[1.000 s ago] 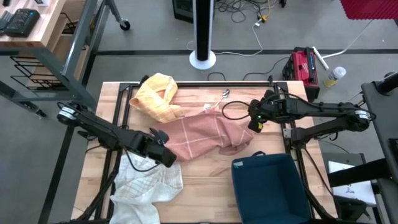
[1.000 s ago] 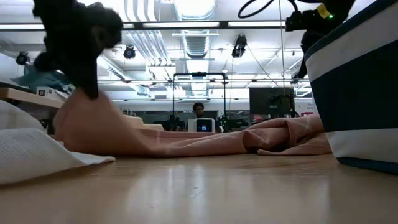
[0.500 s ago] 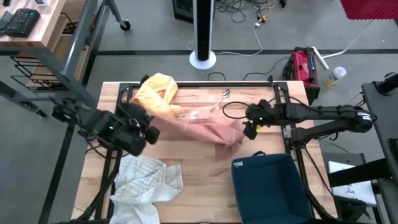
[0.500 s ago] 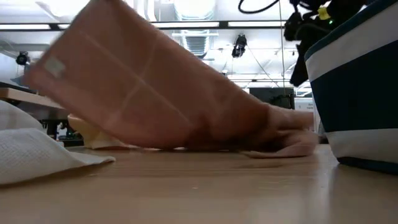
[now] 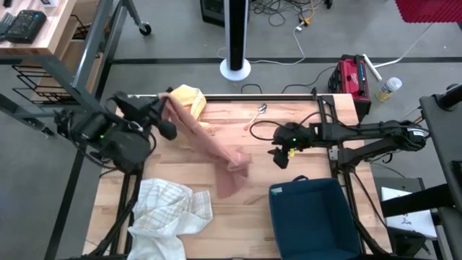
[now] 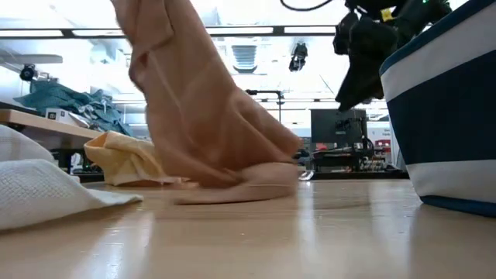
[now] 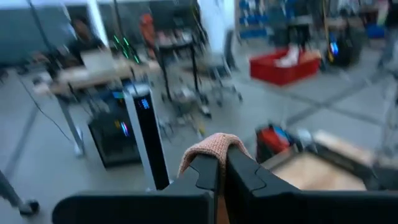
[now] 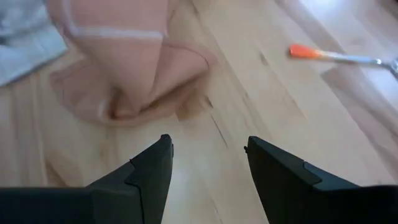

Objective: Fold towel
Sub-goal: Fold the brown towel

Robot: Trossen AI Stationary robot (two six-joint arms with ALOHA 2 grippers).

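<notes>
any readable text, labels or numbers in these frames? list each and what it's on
None can be read.
Dark bin: no print shows on its blue and white wall.
Pink towel, yellow cloth, white cloth: only woven stripes, no tag text.
Red case on the floor: markings too small to read.
Screens in the room behind the table: too blurred to read.

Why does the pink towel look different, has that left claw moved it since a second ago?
Yes. The left gripper has pulled the pink towel up and toward the yellow cloth, away from the blue bin.
</notes>
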